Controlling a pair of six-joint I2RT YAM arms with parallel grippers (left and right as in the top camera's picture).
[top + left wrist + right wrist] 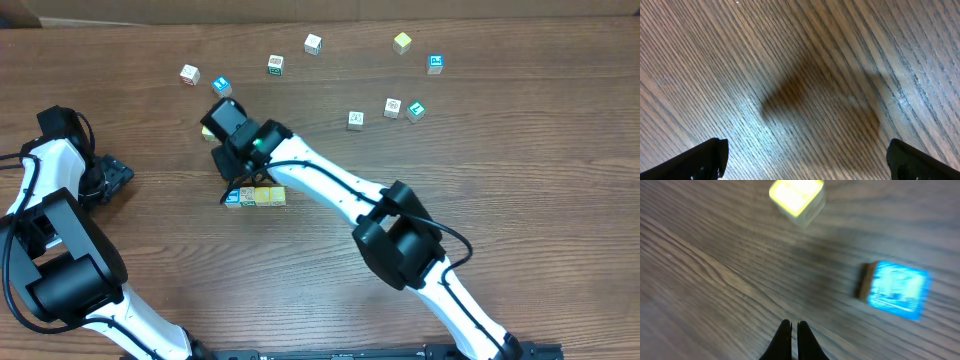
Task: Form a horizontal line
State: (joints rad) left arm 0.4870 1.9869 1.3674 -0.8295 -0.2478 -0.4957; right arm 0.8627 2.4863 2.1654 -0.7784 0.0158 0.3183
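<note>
Now my right fingers (pixel 785 342) are pressed together and hold nothing. They are near the line (pixel 255 196) of four cubes on the surface (pixel 520 190), maybe to nudge it straight. My left fingers (pixel 705 160) are spread wide, far off, out of the way.

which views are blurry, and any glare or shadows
Right wrist: blurred, the yellow cube and blue cube smeared and overexposed; left wrist: table grain sharp, a soft dark shadow with pale glare beside it; overhead: sharp, evenly lit.
</note>
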